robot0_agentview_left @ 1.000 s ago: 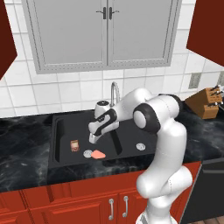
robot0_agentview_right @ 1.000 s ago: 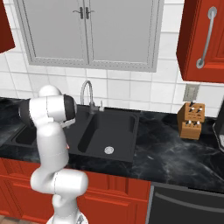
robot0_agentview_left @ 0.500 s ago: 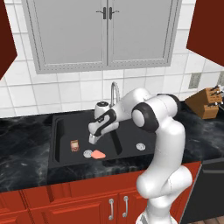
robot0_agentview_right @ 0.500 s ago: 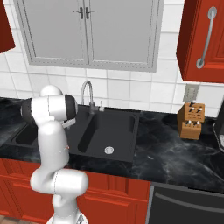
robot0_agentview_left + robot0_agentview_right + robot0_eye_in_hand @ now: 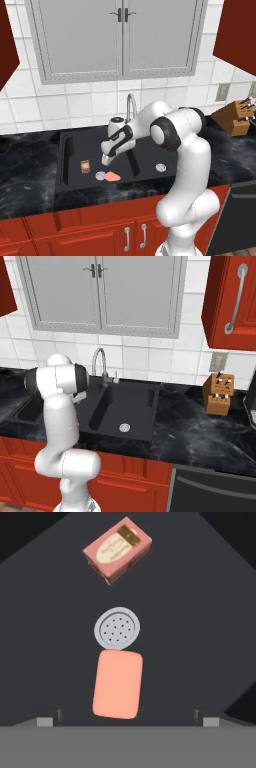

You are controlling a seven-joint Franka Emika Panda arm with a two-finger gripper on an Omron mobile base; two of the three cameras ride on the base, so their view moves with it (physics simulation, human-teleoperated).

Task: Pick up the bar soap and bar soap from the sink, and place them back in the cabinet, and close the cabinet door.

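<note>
Gripper (image 5: 127,719) spread wide, empty, over salmon-pink rounded bar soap (image 5: 117,684); beyond it round grey drain disc (image 5: 117,628), boxed brown soap (image 5: 117,550); left base view adds black sink (image 5: 70,182).

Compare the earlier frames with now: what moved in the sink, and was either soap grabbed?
The gripper has dipped slightly lower over the pink bar soap in the sink, fingers spread, nothing grasped yet. The pink bar, the brown bar soap and the drain disc lie where they were.

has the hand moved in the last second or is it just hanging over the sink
Yes, slightly: the hand has dropped lower toward the salmon-pink bar soap, judged against the faucet in the left base view.
</note>
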